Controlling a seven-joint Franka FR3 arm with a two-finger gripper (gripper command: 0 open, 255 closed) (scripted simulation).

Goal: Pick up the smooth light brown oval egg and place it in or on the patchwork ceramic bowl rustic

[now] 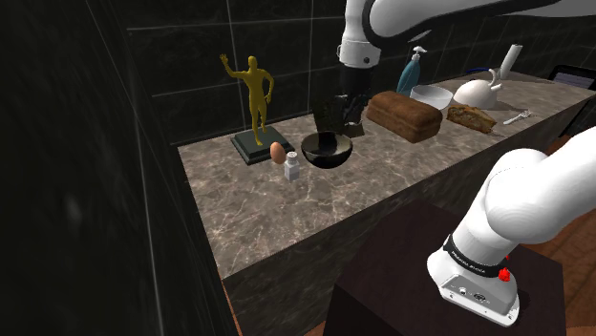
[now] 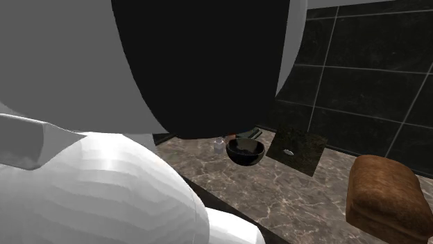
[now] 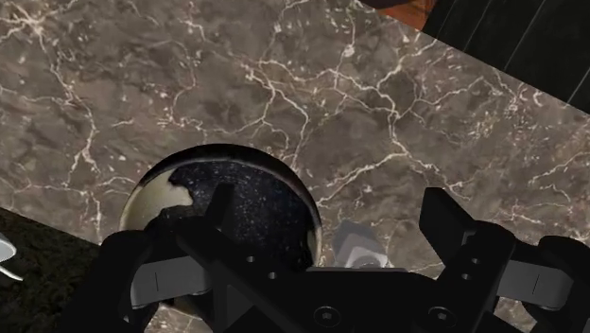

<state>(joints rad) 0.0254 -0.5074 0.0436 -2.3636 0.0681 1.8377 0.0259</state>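
Gripper point(image 1: 331, 132) is open wide and empty. In the wrist view the two black fingers point(image 3: 222, 210) stand well apart with nothing clasped.

Arm pose: from the stand point(image 1: 401, 277) at the shoulder view's lower right, the white links go up and out of frame. The forearm comes back in at the top and drops near vertical, hand pointing down at the marble countertop point(image 1: 258, 215). The hand hangs above and to the shoulder view's right of the bowl point(image 1: 327, 150), fingertips clear of its rim.

In the wrist view one finger overlaps the bowl point(image 3: 227, 184), which has a dark speckled inside and a pale patch on its inner wall. A small white shaker point(image 3: 355, 244) shows in the gap between the fingers, below them on the counter and not gripped.

Egg point(image 1: 277, 151): light brown, on the countertop, just beside the dark base of the gold figurine point(image 1: 254, 91). It sits toward the shoulder view's left of the bowl, with the shaker point(image 1: 292, 169) just in front of it. It is not in the bowl and not under the fingers.

Further along the counter are a brown bread loaf point(image 1: 404, 115), a white bowl point(image 1: 432, 95) and a blue bottle point(image 1: 411, 72).

In the second exterior view the arm's white link point(image 2: 90, 187) blocks most of the frame. Past it show the bowl point(image 2: 245, 150), the shaker point(image 2: 219, 145) and the loaf point(image 2: 387, 197).
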